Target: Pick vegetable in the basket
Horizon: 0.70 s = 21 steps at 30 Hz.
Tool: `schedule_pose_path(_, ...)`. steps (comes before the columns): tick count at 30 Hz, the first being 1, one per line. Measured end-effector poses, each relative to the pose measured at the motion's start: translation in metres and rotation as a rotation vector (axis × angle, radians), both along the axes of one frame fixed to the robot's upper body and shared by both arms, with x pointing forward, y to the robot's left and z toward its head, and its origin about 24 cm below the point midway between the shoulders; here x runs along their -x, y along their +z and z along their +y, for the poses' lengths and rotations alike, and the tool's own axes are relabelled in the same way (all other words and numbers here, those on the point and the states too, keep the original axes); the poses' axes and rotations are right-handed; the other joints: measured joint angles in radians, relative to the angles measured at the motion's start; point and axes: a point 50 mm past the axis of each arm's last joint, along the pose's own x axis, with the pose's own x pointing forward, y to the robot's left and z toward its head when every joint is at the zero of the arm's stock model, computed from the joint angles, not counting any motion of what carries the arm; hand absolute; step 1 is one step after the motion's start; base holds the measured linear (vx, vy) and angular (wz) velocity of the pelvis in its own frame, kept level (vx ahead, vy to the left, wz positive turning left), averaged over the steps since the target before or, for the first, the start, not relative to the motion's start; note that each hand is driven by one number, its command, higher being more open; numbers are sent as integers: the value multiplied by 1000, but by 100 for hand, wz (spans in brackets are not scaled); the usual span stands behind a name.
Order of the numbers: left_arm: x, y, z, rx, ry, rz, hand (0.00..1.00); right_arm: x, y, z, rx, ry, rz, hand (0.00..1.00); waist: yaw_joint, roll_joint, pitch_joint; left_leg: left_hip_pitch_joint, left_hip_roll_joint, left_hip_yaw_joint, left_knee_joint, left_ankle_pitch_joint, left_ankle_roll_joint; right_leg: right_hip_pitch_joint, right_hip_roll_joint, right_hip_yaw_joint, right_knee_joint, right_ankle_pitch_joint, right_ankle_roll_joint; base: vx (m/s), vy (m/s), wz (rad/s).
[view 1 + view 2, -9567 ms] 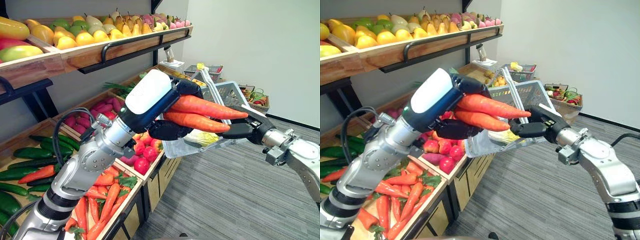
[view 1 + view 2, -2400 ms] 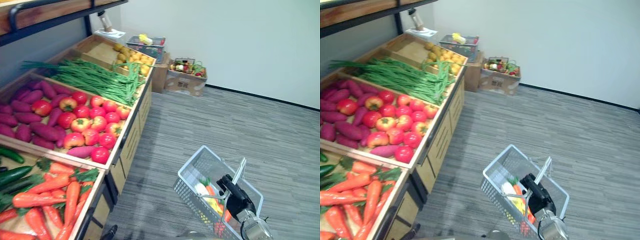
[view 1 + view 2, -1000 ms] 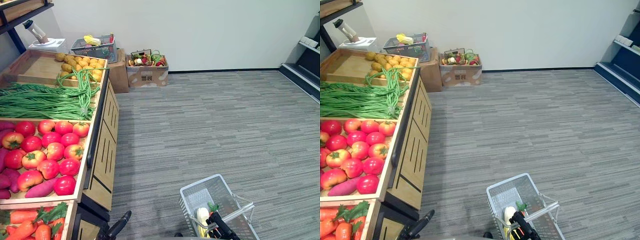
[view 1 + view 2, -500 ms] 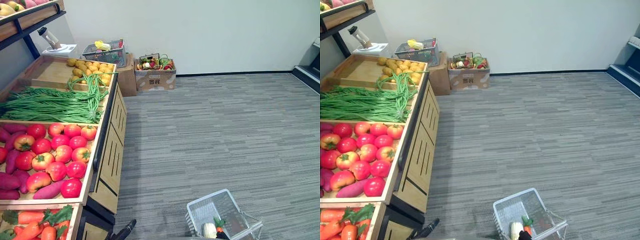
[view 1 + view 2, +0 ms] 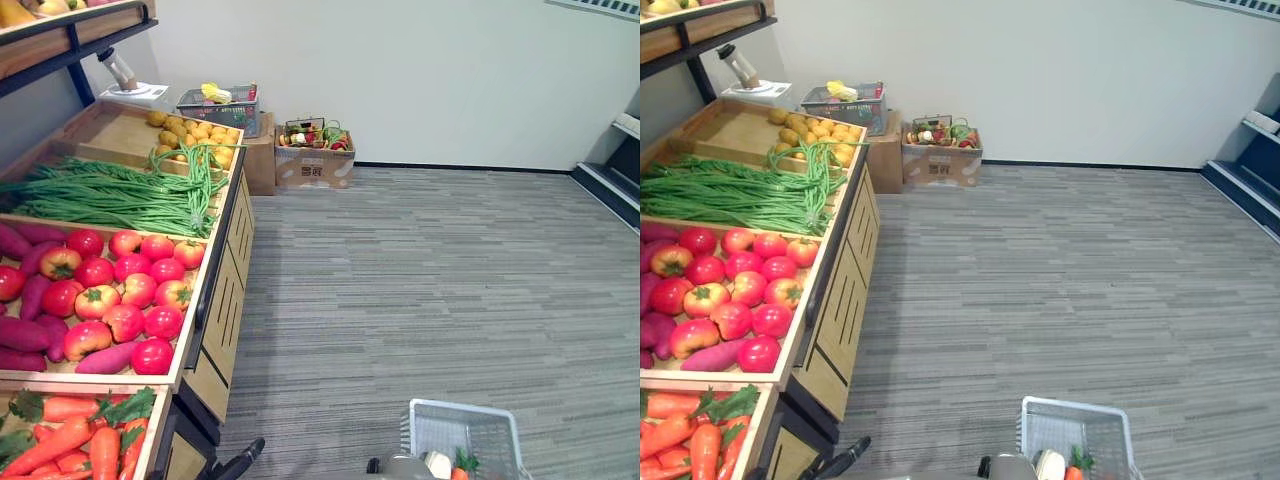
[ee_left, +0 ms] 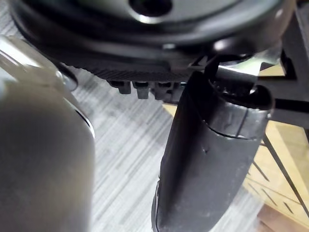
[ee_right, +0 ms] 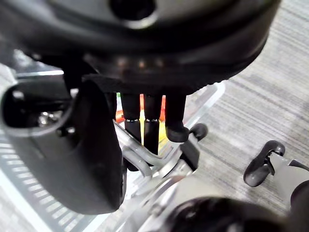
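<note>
My right hand [image 7: 72, 159] is clamped on the basket's handle [image 7: 136, 155]: its fingers [image 7: 150, 126] curl down round the silver bar, with the thumb on the other side. The white mesh basket [image 5: 445, 428] hangs low on my right over the grey carpet floor [image 5: 420, 280], apart from the wooden produce stand [image 5: 222, 310]. In it I can see a carrot [image 5: 460, 470] with a green top just beside a pale vegetable [image 5: 437, 464]; red and yellow pieces show between my fingers in the right wrist view. My left hand [image 6: 207, 159] is over the carpet beside the stand, and I cannot tell whether it is spread or closed. On the stand lie long beans [image 5: 110, 195], tomatoes [image 5: 130, 285] and more carrots [image 5: 70, 445].
</note>
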Motion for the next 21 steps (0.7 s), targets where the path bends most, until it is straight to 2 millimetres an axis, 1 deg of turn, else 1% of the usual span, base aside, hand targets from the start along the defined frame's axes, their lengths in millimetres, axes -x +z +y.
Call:
schedule_pose_path(1,1,-1,0,3,7,12,100,7,0,2,-8,-1,19,0,-1,2,1,-2,24,-9,0,-9,-15,0,15,3,-78,1,1,172,-216,31)
schedule_pose_path(2,2,-1,-1,6,13,15,100,15,0,3,-14,3,38,0,-1,3,1,-2,49,-19,1,-20,-34,4,33,17,-171,9,13,313,-350,33)
schedule_pose_path(3,2,-1,1,7,22,18,100,24,-1,10,-28,36,66,0,1,-4,3,1,75,-30,5,-38,-64,27,46,50,-317,31,49,403,-387,37)
schedule_pose_path(4,3,0,3,5,44,19,100,29,-1,14,-35,61,81,0,3,-10,7,11,89,-35,22,-68,-98,44,47,48,-366,127,63,437,-406,34)
schedule_pose_path(5,2,-1,-1,13,53,20,100,27,-1,12,-31,62,79,0,2,-1,9,22,114,-35,26,-74,-102,42,62,29,-326,102,34,405,-329,34)
schedule_pose_path(6,2,-2,-5,24,58,20,100,27,0,8,-25,87,79,0,-1,13,12,37,136,-31,27,-64,-103,20,69,8,-230,17,9,395,-324,40)
schedule_pose_path(7,3,-2,-5,25,61,20,100,26,0,7,-17,106,84,0,-1,13,12,49,141,-30,32,-34,-114,11,55,-11,-152,-49,2,393,-311,45)
schedule_pose_path(8,4,-2,-5,25,66,21,100,26,0,6,-14,106,89,0,-2,12,10,54,141,-30,31,-15,-118,13,47,-22,-127,-74,-4,393,-307,55)
schedule_pose_path(9,6,-2,-6,30,74,20,100,24,0,4,-12,111,86,0,-4,9,0,56,139,-30,36,22,-108,27,31,-42,-100,-110,-16,407,-291,58)
schedule_pose_path(10,8,-2,-8,38,95,19,100,23,1,2,-6,132,87,0,-7,10,-17,46,139,-30,54,54,-88,45,23,-60,-101,-131,-26,409,-281,55)
schedule_pose_path(11,9,-2,-9,41,110,14,100,21,1,0,-3,141,85,0,-6,13,-23,38,142,-31,72,68,-79,61,22,-70,-110,-137,-30,405,-259,49)
schedule_pose_path(12,9,-1,-11,42,125,4,100,19,1,-4,4,155,79,0,-6,22,-28,18,152,-33,124,97,-75,100,26,-90,-142,-141,-37,387,-241,46)
schedule_pose_path(13,7,-1,-11,40,133,-12,100,19,2,-6,6,159,81,0,-7,25,-37,-34,163,-39,221,126,-68,138,32,-108,-183,-141,-38,371,-232,47)
schedule_pose_path(14,5,0,-11,38,135,-24,100,19,2,-7,6,164,82,0,-7,25,-42,-72,171,-42,291,145,-68,156,35,-116,-204,-141,-38,380,-235,44)
schedule_pose_path(15,1,2,-9,32,141,-50,100,17,2,-8,8,180,82,0,-5,20,-41,-157,191,-51,452,163,-80,200,44,-129,-252,-138,-44,277,-153,28)
schedule_pose_path(16,-1,2,-12,35,143,-61,100,17,2,-9,12,184,86,0,-1,23,-41,-191,203,-47,521,138,-93,224,49,-134,-274,-133,-49,300,-104,17)
schedule_pose_path(17,-4,3,-11,29,143,-75,100,18,2,-9,9,181,92,0,4,19,-41,-229,203,-4,588,69,-118,292,52,-136,-323,-124,-53,174,5,1)
schedule_pose_path(19,-4,3,-10,33,136,-78,100,15,2,-12,21,175,87,0,5,15,-39,-249,189,62,543,20,-113,342,47,-134,-354,-121,-48,173,68,-8)
schedule_pose_path(20,-7,3,-11,38,138,-87,100,13,3,-16,33,160,79,0,5,14,-39,-262,160,97,435,12,-98,362,39,-129,-362,-119,-44,140,117,-10)
schedule_pose_path(21,-7,3,-12,43,140,-89,100,9,3,-17,37,157,67,0,2,17,-40,-277,128,104,308,53,-76,370,38,-126,-364,-115,-36,166,190,-20)
